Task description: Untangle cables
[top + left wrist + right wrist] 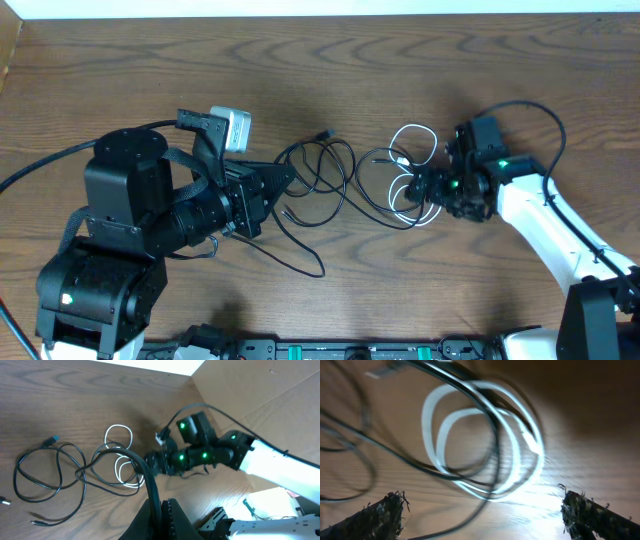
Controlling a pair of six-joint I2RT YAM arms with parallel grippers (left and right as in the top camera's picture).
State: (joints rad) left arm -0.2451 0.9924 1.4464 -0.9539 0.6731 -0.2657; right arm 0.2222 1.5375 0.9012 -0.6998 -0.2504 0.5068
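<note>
Clamps the left gripper (161,509) tight on a black cable (149,480) running from the closed jaws into the tangle (335,170). Holds the right gripper (482,500) spread wide and empty, close over the coiled white cable (426,417), fingertips (390,510) flanking the loops, gripping nothing. Leaves the tangle in the middle of the wooden table (120,70) between both arms, further black cables (59,472) looping on the left arm's side of the white coil and crossing it, one plug end (51,440) lying loose.

I see a dark wood-grain desk (420,290), a white strip (300,7) along its far edge, and brown cardboard (270,390) standing beside it.
</note>
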